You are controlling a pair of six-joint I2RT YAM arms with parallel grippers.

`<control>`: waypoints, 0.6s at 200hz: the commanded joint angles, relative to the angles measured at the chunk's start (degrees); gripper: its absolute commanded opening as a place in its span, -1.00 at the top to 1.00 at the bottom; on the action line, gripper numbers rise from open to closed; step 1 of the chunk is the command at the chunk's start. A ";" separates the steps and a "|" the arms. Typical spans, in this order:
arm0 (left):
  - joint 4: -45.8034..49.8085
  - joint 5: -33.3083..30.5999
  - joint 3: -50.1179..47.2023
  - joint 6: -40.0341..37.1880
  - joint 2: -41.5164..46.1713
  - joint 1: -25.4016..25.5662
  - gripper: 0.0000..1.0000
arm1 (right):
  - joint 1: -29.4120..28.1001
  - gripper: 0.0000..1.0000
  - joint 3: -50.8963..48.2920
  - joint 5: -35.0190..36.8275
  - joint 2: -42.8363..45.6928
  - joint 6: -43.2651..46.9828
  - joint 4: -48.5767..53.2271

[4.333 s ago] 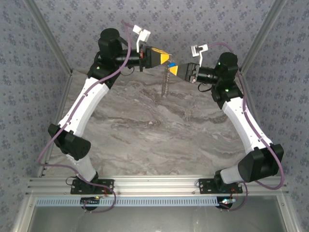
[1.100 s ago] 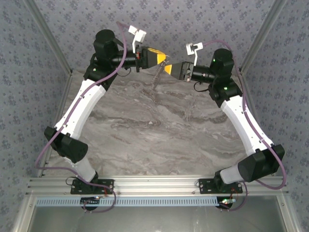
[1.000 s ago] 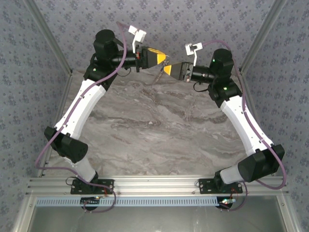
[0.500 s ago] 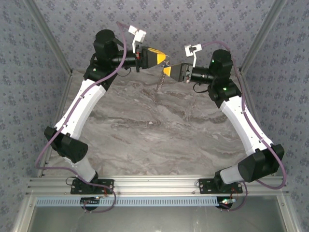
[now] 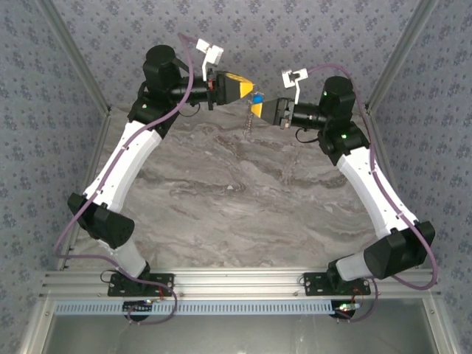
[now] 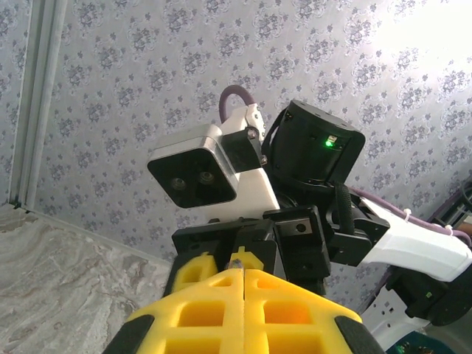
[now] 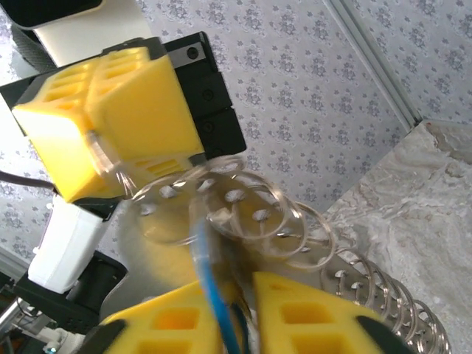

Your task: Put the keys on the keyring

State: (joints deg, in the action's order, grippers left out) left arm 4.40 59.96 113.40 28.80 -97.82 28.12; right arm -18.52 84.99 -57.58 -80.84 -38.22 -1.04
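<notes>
I hold both grippers tip to tip at upper centre, over the marble table (image 5: 221,192).
My left gripper (image 5: 250,89) pinches the dangling keyring (image 5: 249,124); my right gripper (image 5: 255,108) is closing on the blue key (image 5: 257,96), set among the ring's top coils.

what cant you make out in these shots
- key: right wrist view, edge-on between the fingers of the right claw; blade hidden, grip unclear
- keyring: same view, motion-blurred; threading unclear
- top view: key and keyring tiny, ring blends with the table
- left claw: left wrist view, its own fingers hide what it pinches
</notes>
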 commanded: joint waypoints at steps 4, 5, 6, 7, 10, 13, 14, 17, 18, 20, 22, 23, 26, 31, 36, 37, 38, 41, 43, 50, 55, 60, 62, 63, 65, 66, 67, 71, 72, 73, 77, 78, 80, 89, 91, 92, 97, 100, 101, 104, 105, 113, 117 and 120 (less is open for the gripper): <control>-2.21 0.52 0.59 -0.27 1.93 -0.04 1.00 | 0.24 0.92 -0.55 0.10 2.17 1.63 3.63; -2.21 0.51 0.59 -0.30 1.93 -0.06 1.00 | 0.24 0.93 -0.54 0.10 2.22 1.64 3.79; -2.21 0.51 0.59 -0.31 1.93 -0.03 1.00 | 0.29 0.94 -0.53 0.10 2.24 1.65 3.91; -2.21 0.51 0.59 -0.31 1.93 -0.01 1.00 | 0.26 0.95 -0.53 0.15 2.30 1.65 3.97; -2.13 0.43 0.51 -0.39 1.93 -0.02 1.00 | 0.32 0.98 -0.53 0.21 2.41 1.65 4.24; -2.04 0.38 0.50 -0.43 2.01 -0.04 1.00 | 0.33 1.00 -0.53 0.22 2.48 1.59 4.82; -2.04 0.40 0.50 -0.46 2.01 -0.06 1.00 | 0.33 1.00 -0.53 0.29 2.50 1.67 4.91; -2.01 0.33 0.55 -0.54 2.02 -0.13 1.00 | 0.33 1.00 -0.45 0.31 2.60 1.70 5.27; -1.98 0.33 0.52 -0.56 2.02 -0.15 1.00 | 0.33 1.00 -0.45 0.34 2.61 1.68 5.48; -1.89 0.26 0.51 -0.64 2.02 -0.12 1.00 | 0.40 1.00 -0.44 0.36 2.68 1.66 5.77; -1.86 0.20 0.50 -0.71 2.02 -0.16 1.00 | 0.41 1.00 -0.44 0.41 2.74 1.66 6.00; -1.82 0.22 0.50 -0.73 2.02 -0.16 1.00 | 0.42 1.00 -0.44 0.39 2.77 1.66 6.16; -1.70 0.08 0.50 -0.83 2.09 -0.17 1.00 | 0.46 1.00 -0.36 0.39 2.79 1.70 6.45; -1.59 0.05 0.46 -0.98 2.11 -0.18 1.00 | 0.51 1.00 -0.35 0.48 2.95 1.66 6.93; -1.51 -0.02 0.42 -1.10 2.19 -0.24 1.00 | 0.59 1.00 -0.30 0.52 3.12 3.34 7.56; -1.51 -0.07 0.41 -1.10 2.19 -0.25 1.00 | 0.59 1.00 -0.28 0.53 3.13 3.51 7.72; -1.50 -0.09 0.41 -1.11 2.19 -0.30 1.00 | 0.59 1.00 -0.27 0.49 3.14 3.68 7.85; -1.45 -0.11 0.41 -1.19 2.22 -0.30 1.00 | 0.67 1.00 -0.20 0.53 3.26 3.87 8.17; -1.42 -0.15 0.41 -1.24 2.27 -0.27 1.00 | 0.72 1.00 -0.18 0.61 3.33 4.01 8.45; -1.24 -0.28 0.42 -1.44 2.28 -0.32 1.00 | 0.84 1.00 -0.01 0.78 3.45 4.42 9.55; -1.08 -0.36 0.44 -1.53 2.33 -0.33 1.00 | 0.91 1.00 0.21 0.81 3.53 4.69 10.28; -0.84 -0.39 0.41 -1.76 2.37 -0.39 1.00 | 1.03 1.00 0.39 0.85 3.58 5.01 11.14; -0.77 -0.45 0.44 -1.84 2.42 -0.36 1.00 | 1.03 1.00 0.49 0.88 3.62 5.17 11.41; -0.70 -0.50 0.42 -1.87 2.44 -0.40 1.00 | 1.03 1.00 0.55 0.93 3.65 5.26 11.58; -0.64 -0.54 0.44 -1.94 2.45 -0.36 1.00 | 1.08 1.00 0.67 1.08 3.66 5.48 11.98; -0.63 -0.63 0.43 -2.01 2.46 -0.35 1.00 | 1.10 1.00 0.73 1.12 3.67 5.59 12.31; -0.59 -0.68 0.46 -2.04 2.50 -0.39 1.00 | 1.11 1.00 0.80 1.14 3.67 5.69 12.61; -0.35 -0.76 0.39 -2.28 2.54 -0.35 1.00 | 1.20 1.00 1.09 1.24 3.69 6.11 13.53; -0.31 -0.83 0.36 -2.31 2.55 -0.35 1.00 | 1.20 1.00 1.16 1.28 3.68 6.25 13.61; -0.20 -0.91 0.39 -2.37 2.55 -0.39 1.00 | 1.21 1.00 1.24 1.31 3.68 6.37 13.92; 0.08 -1.09 0.43 -2.67 2.63 -0.44 1.00 | 1.32 1.00 1.58 1.41 3.69 6.75 14.74; 0.17 -1.13 0.42 -2.77 2.59 -0.43 1.00 | 1.31 1.00 1.67 1.46 3.73 6.84 14.96; 0.34 -1.24 0.42 -2.91 2.69 -0.46 1.00 | 1.34 1.00 1.80 1.50 3.75 7.04 15.37; 0.96 -1.50 0.42 -3.47 2.80 -0.43 1.00 | 1.38 1.00 2.55 1.87 3.65 7.81 16.97; 1.02 -1.51 0.42 -3.59 2.76 -0.46 1.00 | 1.43 1.00 2.72 1.93 3.64 7.98 17.37; 1.08 -1.51 0.41 -3.63 2.79 -0.44 1.00 | 1.41 1.00 2.77 1.98 3.66 8.07 17.55; 1.21 -1.60 0.42 -3.79 2.85 -0.53 1.00 | 1.42 1.00 3.09 2.07 3.54 8.33 18.06; 1.33 -1.60 0.42 -3.83 2.92 -0.59 1.00 | 1.41 1.00 3.27 2.08 3.49 8.50 18.41; 1.32 -1.60 0.41 -3.83 2.91 -0.55 1.00 | 1.40 1.00 3.35 2.10 3.45 8.55 18.56; 1.35 -1.66 0.41 -3.90 2.90 -0.57 1.00 | 1.43 1.00 3.60 2.12 3.42 8.68 18.83; 1.38 -1.63 0.41 -3.91 2.86 -0.59 1.00 | 1.41 1.00 3.65 2.12 3.41 8.68 18.99; 1.63 -1.63 0.50 -4.08 2.80 -0.57 1.00 | 1.39 1.00 4.39 2.16 3.08 9.18 20.22; 1.77 -1.61 0.57 -4.18 2.81 -0.57 1.00 | 1.41 1.00 4.75 2.21 2.93 9.50 20.62; 1.89 -1.66 0.59 -4.31 2.81 -0.66 1.00 | 1.45 1.00 5.05 2.24 2.84 9.78 21.20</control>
State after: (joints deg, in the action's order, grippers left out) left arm 7.88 58.92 113.19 26.39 -97.82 28.12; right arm -17.72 87.13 -56.45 -78.08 -31.53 13.02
